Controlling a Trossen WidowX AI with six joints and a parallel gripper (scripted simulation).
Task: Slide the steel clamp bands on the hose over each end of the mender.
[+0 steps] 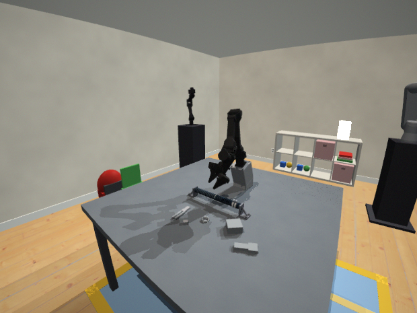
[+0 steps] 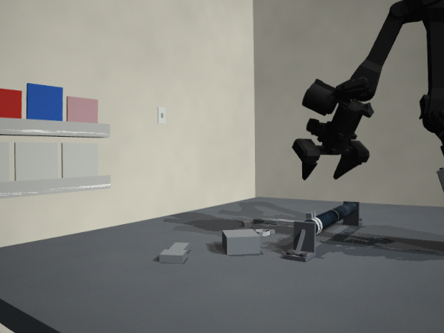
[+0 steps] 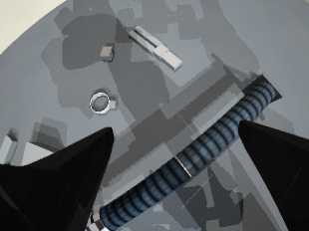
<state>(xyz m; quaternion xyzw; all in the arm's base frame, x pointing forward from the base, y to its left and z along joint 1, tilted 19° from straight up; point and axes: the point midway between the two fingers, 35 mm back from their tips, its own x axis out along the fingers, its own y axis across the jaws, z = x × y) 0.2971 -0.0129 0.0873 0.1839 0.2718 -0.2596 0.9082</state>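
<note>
The dark blue ribbed hose (image 1: 208, 194) (image 2: 327, 218) (image 3: 150, 190) spans two end brackets. The steel clamp bands (image 1: 235, 204) (image 2: 317, 225) (image 3: 95, 227) sit close together at the hose end near the front bracket; the wrist view's lower edge cuts them off. A thin pale line (image 3: 183, 166) rings the hose about midway. The mender inside is hidden. My gripper (image 1: 212, 185) (image 2: 319, 179) (image 3: 176, 130) is open and empty, above the hose and clear of it. In the wrist view the hose runs diagonally beneath the fingers.
The front bracket (image 1: 243, 210) (image 2: 310, 237) and back bracket (image 2: 356, 216) stand on the table. Beside the hose lie a loose ring clamp (image 3: 92, 104), a pale tool (image 1: 180, 213) (image 3: 159, 52), a small block (image 1: 185, 221) (image 3: 107, 53), a grey box (image 1: 234, 225) (image 2: 242, 242) and a stepped block (image 1: 245, 247) (image 2: 173, 255).
</note>
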